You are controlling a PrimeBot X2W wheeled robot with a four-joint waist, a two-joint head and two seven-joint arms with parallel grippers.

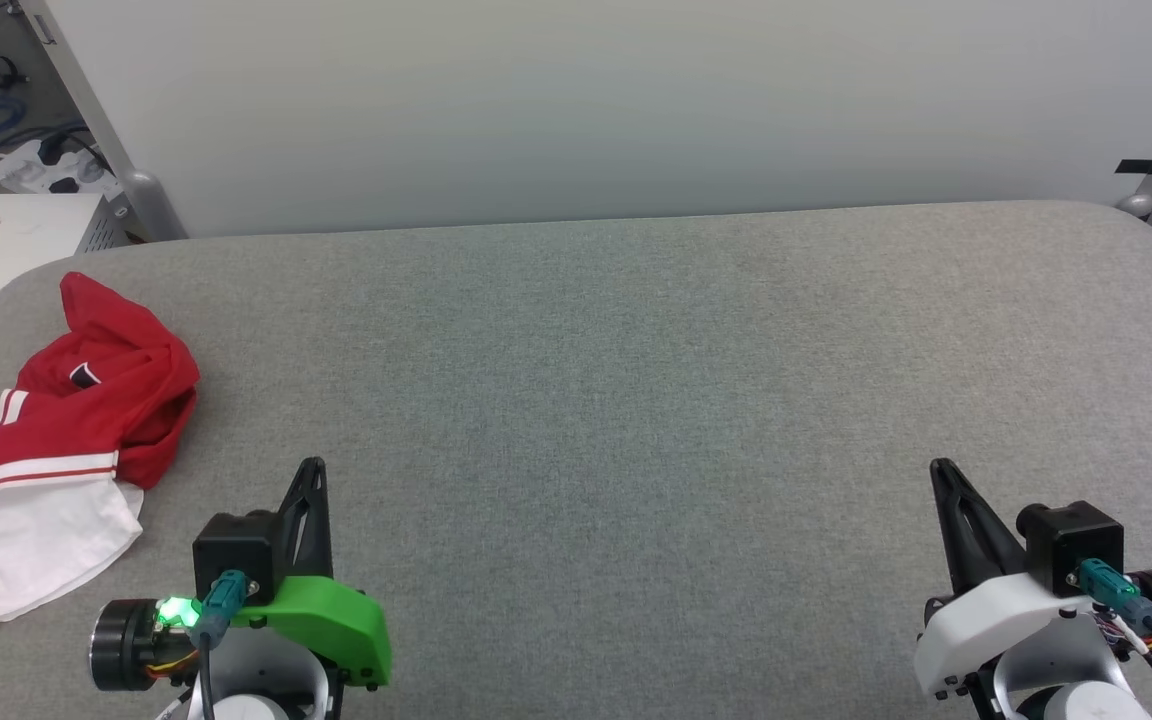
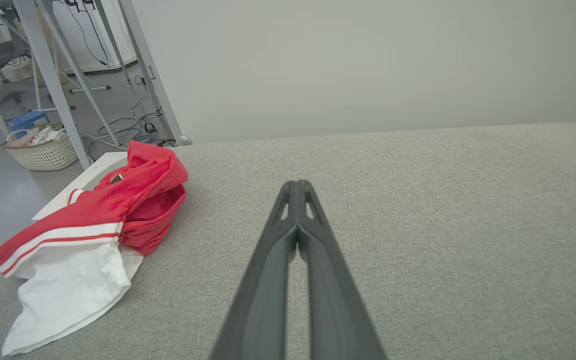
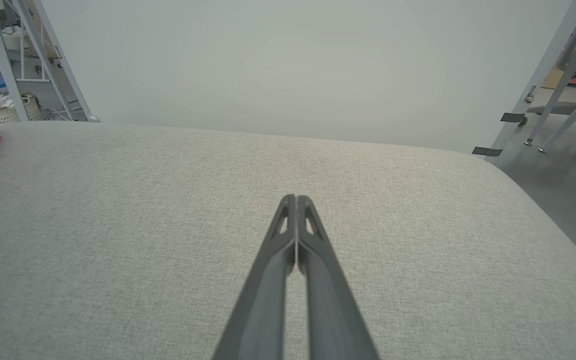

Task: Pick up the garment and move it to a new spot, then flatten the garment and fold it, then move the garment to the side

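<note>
**Reaching the Garment**

The garment (image 1: pixel 101 405) lies crumpled at middle left of the head view, on the bench (image 1: pixel 636 400). The left tool (image 1: pixel 312 470) and right tool (image 1: pixel 939 470) rest closed, empty. We open the left tool before descending and pinch a raised red fold.

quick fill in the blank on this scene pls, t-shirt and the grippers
1. The red and white T-shirt lies crumpled at the robot's ____ end of the grey table.
2. The left gripper and the right gripper are both ____ (open/shut), holding nothing.
3. The part of the T-shirt nearest the robot is plain ____.

Missing words: left; shut; white
</note>
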